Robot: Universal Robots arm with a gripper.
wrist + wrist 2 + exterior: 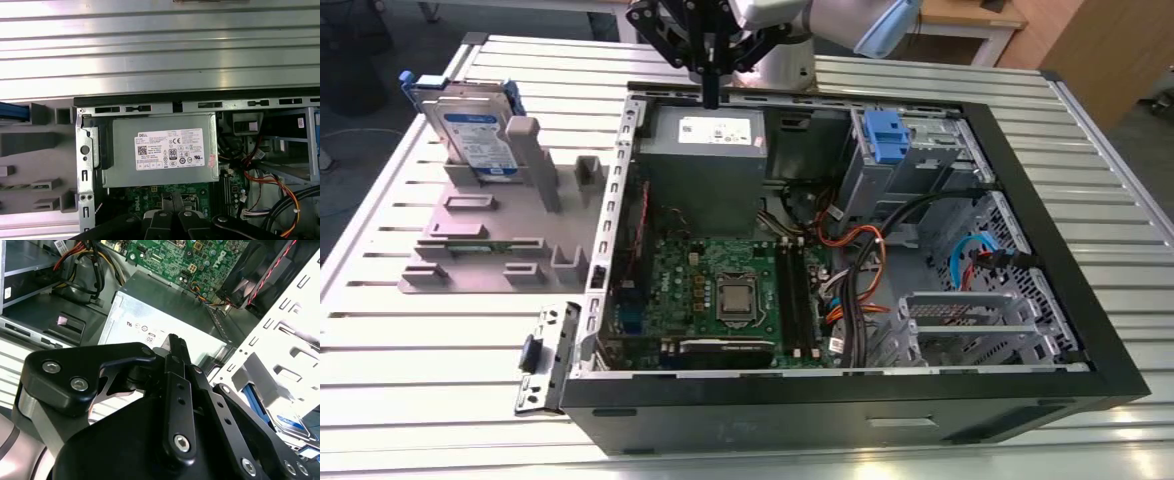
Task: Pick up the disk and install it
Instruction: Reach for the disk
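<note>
I see the disk (471, 135) standing on end in the rack (480, 240) outside the case (854, 400) on the exterior view's left, long axis upright, label facing the camera, while my gripper (710, 98), fingers pinched together on nothing, hangs over the power supply (707, 160), well apart from the disk.

Bright, even light; glare streaks the ribbed table (160, 50) while the case (854, 410) interior lies shaded
</note>
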